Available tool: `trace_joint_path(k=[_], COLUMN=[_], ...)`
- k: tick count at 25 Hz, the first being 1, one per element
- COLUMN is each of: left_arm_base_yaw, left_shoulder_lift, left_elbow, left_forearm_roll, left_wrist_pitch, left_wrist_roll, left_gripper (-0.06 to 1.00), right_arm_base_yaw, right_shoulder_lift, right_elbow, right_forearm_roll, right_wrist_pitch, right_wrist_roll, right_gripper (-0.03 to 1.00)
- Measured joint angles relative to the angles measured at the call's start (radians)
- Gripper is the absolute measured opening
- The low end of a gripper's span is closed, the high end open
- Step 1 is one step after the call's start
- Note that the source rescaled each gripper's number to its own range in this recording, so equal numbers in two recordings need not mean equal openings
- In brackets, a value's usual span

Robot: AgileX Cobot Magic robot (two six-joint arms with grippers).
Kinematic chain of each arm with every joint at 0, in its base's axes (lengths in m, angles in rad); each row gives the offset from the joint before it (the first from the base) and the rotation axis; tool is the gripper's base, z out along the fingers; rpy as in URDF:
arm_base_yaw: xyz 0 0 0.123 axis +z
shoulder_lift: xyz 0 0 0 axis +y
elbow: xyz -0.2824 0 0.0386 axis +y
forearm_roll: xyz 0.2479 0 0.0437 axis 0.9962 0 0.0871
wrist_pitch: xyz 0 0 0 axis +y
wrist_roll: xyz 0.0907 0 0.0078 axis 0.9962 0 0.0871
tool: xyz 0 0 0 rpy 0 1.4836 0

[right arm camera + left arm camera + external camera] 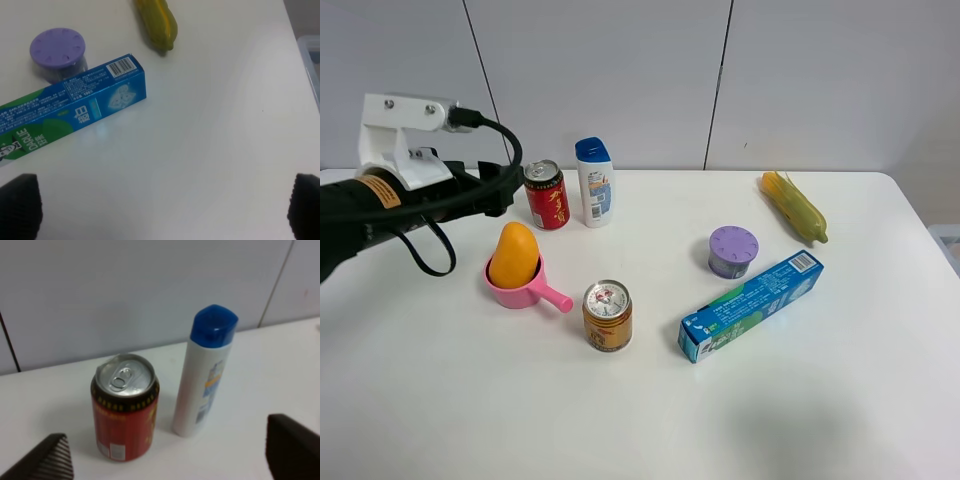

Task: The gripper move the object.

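Observation:
The object, a smooth orange-yellow mango, stands upright in a small pink handled cup at the left of the white table. My left gripper hovers behind and above it, next to the red can, apart from the mango. In the left wrist view my left gripper is open and empty, with its dark fingertips wide apart; the mango is out of that view. My right gripper is open and empty over bare table near the toothpaste box; it is out of the exterior high view.
A red can and a white shampoo bottle stand behind the mango. A gold can, a purple-lidded tub, a blue toothpaste box and a corn cob lie to the right.

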Motion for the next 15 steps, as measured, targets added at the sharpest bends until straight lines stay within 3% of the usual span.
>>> trace_joint_path(k=[7, 9, 12, 15], left_arm_base_yaw=[0.000, 0.003, 0.038, 0.101], left_shoulder_lift=[-0.121, -0.122, -0.122, -0.122], left_elbow=[-0.248, -0.334, -0.428, -0.486], left_forearm_roll=[0.004, 0.013, 0.037, 0.071], left_wrist_pitch=[0.649, 0.784, 0.887, 0.905], left_wrist_roll=[0.024, 0.054, 0.108, 0.137], left_gripper=[0.42, 0.42, 0.42, 0.42], right_arm_base_yaw=[0.000, 0.000, 0.000, 0.000], right_shoulder_lift=[0.000, 0.000, 0.000, 0.000], right_elbow=[0.000, 0.000, 0.000, 0.000], right_forearm_roll=[0.000, 0.000, 0.000, 0.000], right_wrist_pitch=[0.000, 0.000, 0.000, 0.000], right_wrist_roll=[0.000, 0.000, 0.000, 0.000], right_gripper=[1.00, 1.00, 1.00, 1.00])
